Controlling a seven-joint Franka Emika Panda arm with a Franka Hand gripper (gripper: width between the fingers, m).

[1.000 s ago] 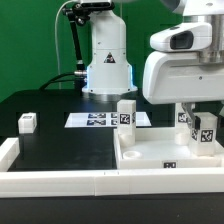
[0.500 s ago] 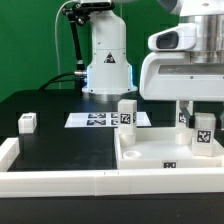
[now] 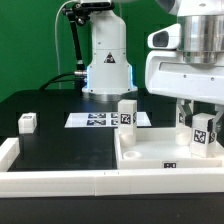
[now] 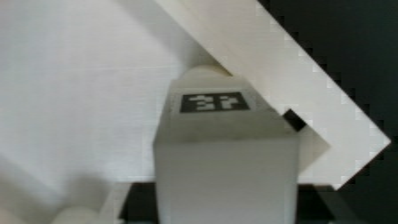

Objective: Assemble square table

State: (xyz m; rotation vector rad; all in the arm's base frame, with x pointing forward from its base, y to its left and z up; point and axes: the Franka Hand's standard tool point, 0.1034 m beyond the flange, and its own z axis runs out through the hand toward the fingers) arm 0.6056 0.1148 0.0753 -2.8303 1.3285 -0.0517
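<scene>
The square table's white slab (image 3: 150,152) lies rim-up at the exterior view's lower right, with a tag on its front edge. One white tagged leg (image 3: 126,113) stands upright at the slab's far left corner. My gripper (image 3: 203,122) hangs over the slab's right side, shut on another tagged leg (image 3: 203,133) that it holds upright, low over the slab. In the wrist view this held leg (image 4: 222,160) fills the middle, against the slab (image 4: 71,80) and its raised rim (image 4: 267,50). A further tag (image 3: 184,117) shows just behind the held leg. A loose leg (image 3: 27,122) lies on the black table at left.
The marker board (image 3: 95,119) lies flat in front of the robot's base (image 3: 107,70). Long white border bars (image 3: 60,181) run along the table's front and left edges. Black tabletop lies between the loose leg and the slab.
My gripper and the leg in it have shifted only slightly over the slab's right side. The other parts have not moved.
</scene>
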